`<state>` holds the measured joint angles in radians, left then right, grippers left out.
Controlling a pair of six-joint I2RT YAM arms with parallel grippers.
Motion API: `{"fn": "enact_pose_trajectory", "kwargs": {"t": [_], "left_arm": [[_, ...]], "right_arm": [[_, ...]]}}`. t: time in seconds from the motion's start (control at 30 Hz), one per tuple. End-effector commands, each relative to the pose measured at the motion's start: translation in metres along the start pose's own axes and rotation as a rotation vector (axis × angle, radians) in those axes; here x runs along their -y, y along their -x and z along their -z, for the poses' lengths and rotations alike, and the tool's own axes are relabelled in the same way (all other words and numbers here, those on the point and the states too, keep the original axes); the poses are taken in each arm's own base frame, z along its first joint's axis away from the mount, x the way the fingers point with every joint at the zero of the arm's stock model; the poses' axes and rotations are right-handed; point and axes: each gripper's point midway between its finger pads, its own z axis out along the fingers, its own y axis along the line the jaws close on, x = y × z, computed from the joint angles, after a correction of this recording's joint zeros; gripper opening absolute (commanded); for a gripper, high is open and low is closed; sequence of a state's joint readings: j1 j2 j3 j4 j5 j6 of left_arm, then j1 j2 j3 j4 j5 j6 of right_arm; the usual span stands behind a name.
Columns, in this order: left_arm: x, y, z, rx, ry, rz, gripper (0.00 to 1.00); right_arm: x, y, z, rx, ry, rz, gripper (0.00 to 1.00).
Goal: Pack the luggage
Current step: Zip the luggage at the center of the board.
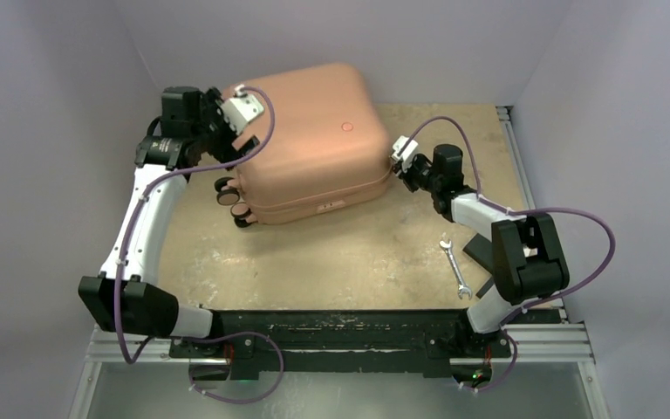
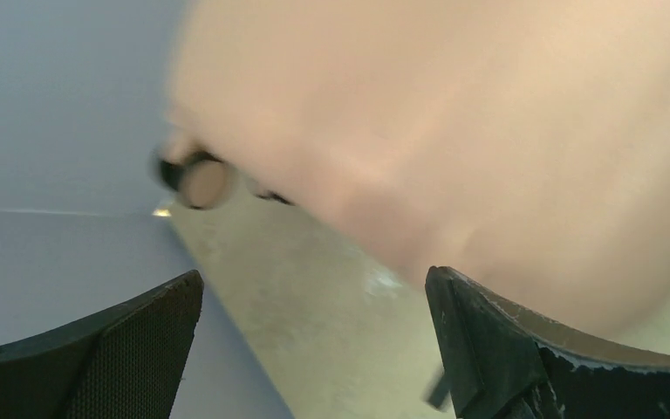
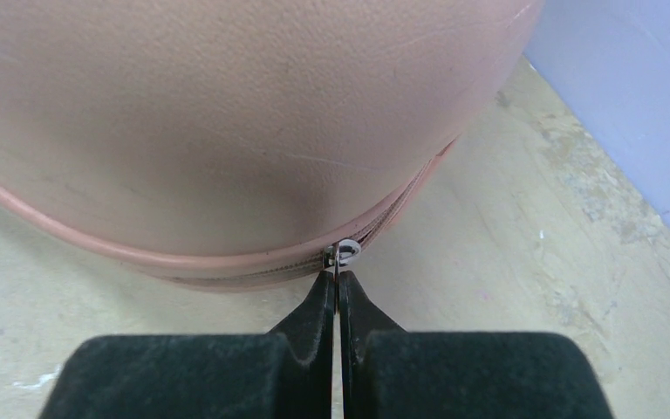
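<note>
The right tool (image 3: 338, 284), fully closed, pinches the silver zipper pull (image 3: 346, 252) at the seam of the luggage (image 1: 314, 140), which lies shut toward the tabletop's (image 1: 349, 253) far side. The left tool (image 2: 314, 284) gapes wide, empty, near the luggage's wheels (image 1: 229, 196).

Luggage (image 1: 310, 140): salmon-pink hard shell, rounded corners, shut. It lies flat on its broad side at 12 o'clock on the table, skewed slightly. Small dark wheels (image 1: 227, 199) at its 8 o'clock end, axles sideways. Zip seam runs round the side wall. Silver zip pull (image 3: 346, 251) sits at the 3 o'clock corner.
</note>
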<state>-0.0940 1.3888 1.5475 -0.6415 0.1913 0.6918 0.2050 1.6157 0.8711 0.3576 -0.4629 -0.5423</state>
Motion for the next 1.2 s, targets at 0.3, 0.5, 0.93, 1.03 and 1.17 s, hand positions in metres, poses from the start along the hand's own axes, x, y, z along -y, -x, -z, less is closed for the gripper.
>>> {"fn": "enact_pose_trajectory", "kwargs": {"t": [0.3, 0.5, 0.93, 1.03, 1.17], "left_arm": [[0.083, -0.096, 0.008, -0.256, -0.315, -0.139, 0.99], [0.107, -0.080, 0.045, -0.222, -0.480, -0.127, 0.99], [0.092, -0.117, 0.013, -0.316, -0.330, -0.151, 0.99], [0.087, -0.124, 0.001, -0.322, -0.287, -0.169, 0.99], [0.088, -0.125, -0.009, -0.319, -0.296, -0.164, 0.87]], "right_arm": [[-0.036, 0.084, 0.005, 0.257, 0.109, 0.069, 0.00], [-0.035, 0.086, 0.006, 0.260, 0.105, 0.067, 0.00], [-0.037, 0.088, 0.008, 0.267, 0.110, 0.064, 0.00], [-0.039, 0.088, 0.009, 0.268, 0.116, 0.064, 0.00], [-0.039, 0.089, 0.009, 0.272, 0.118, 0.067, 0.00]]}}
